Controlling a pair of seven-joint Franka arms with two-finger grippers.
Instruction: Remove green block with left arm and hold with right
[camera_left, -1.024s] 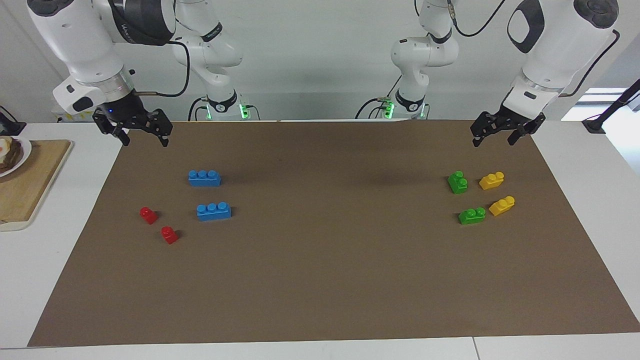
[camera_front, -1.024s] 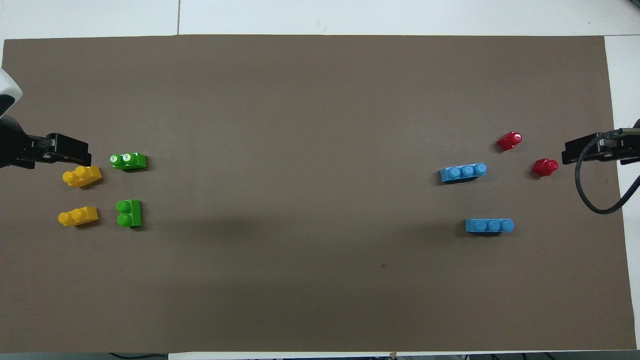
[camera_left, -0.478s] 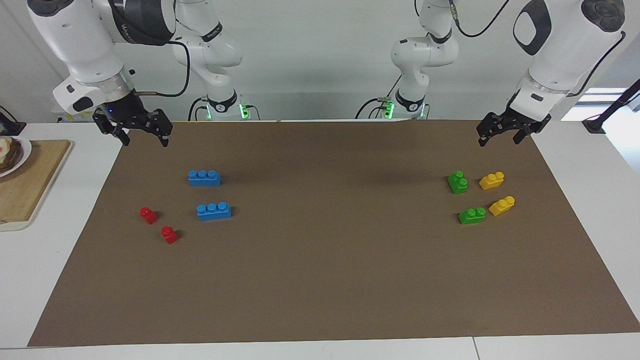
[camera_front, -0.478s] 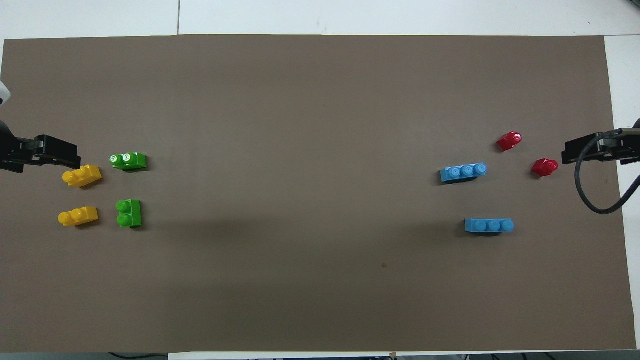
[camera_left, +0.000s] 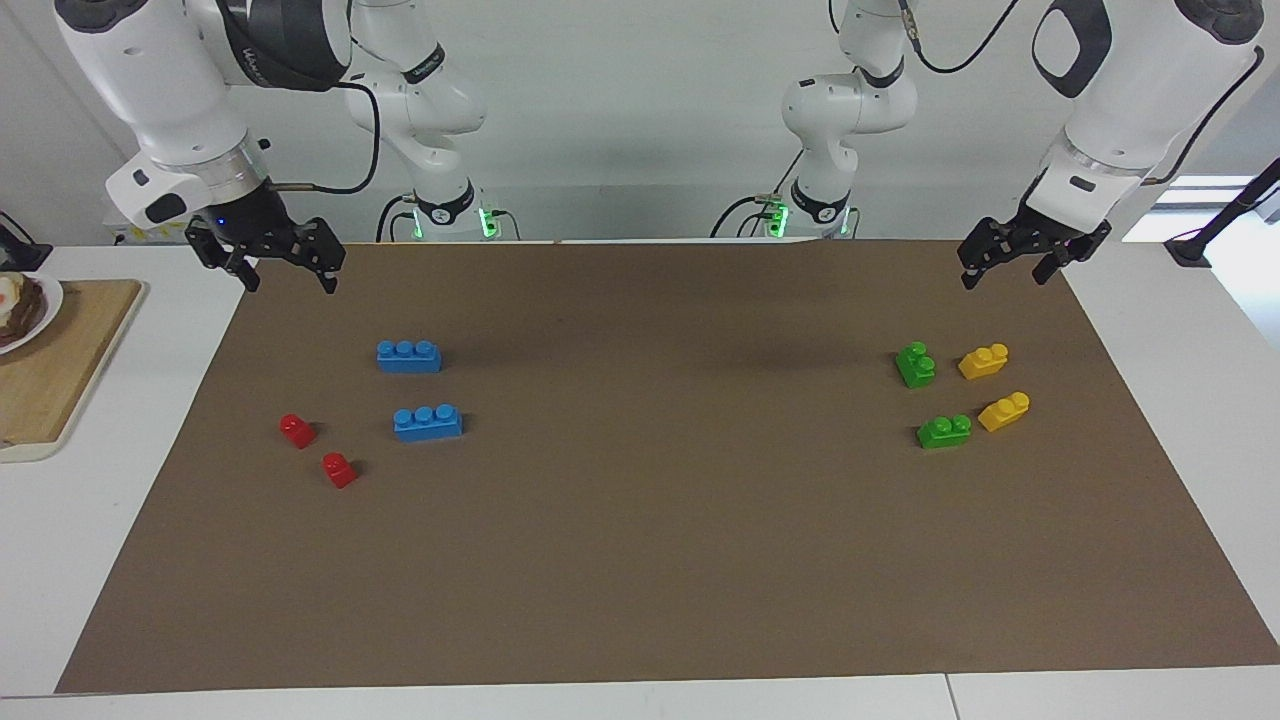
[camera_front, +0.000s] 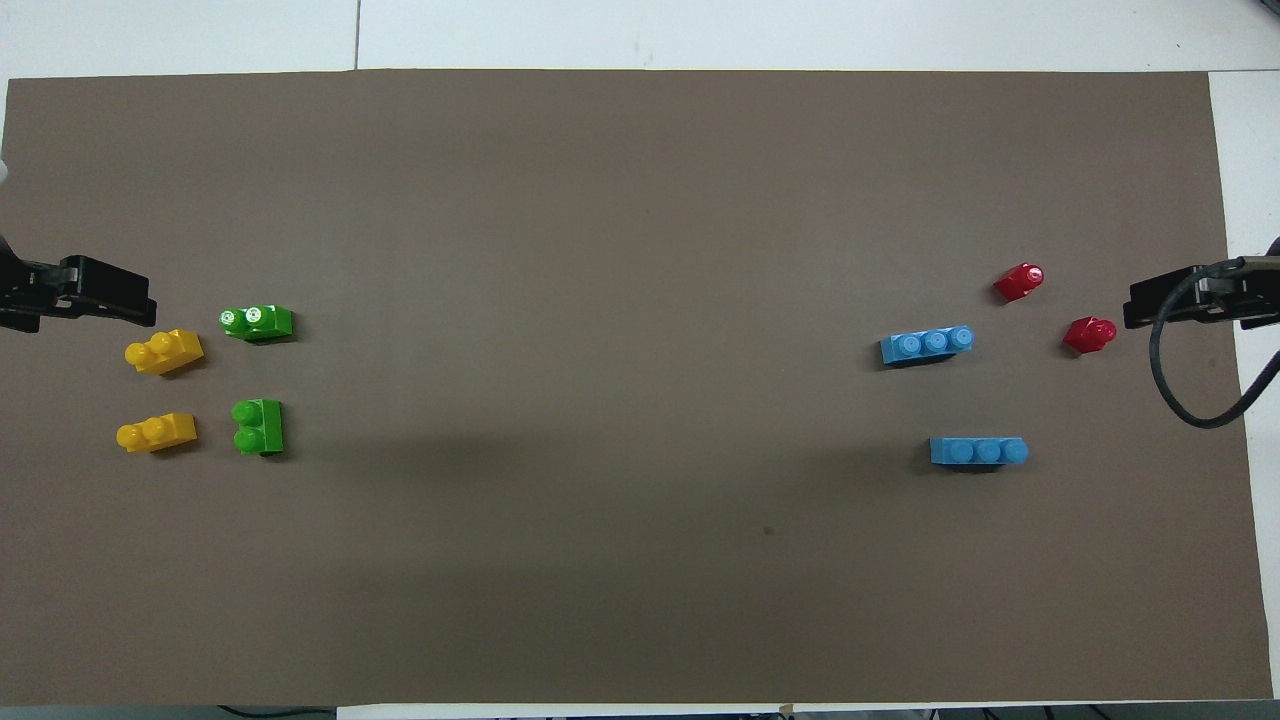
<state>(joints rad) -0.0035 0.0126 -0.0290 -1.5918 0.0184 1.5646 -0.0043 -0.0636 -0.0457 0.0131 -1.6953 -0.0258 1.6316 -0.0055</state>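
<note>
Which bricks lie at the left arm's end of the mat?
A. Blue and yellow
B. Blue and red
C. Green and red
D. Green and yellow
D: two green bricks and two yellow bricks lie under the left gripper, all loose on the mat.

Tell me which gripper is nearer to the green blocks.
Left. The left gripper is raised over the mat's edge at the green blocks' end of the table. The right gripper waits over the other end, by the blue bricks.
</note>
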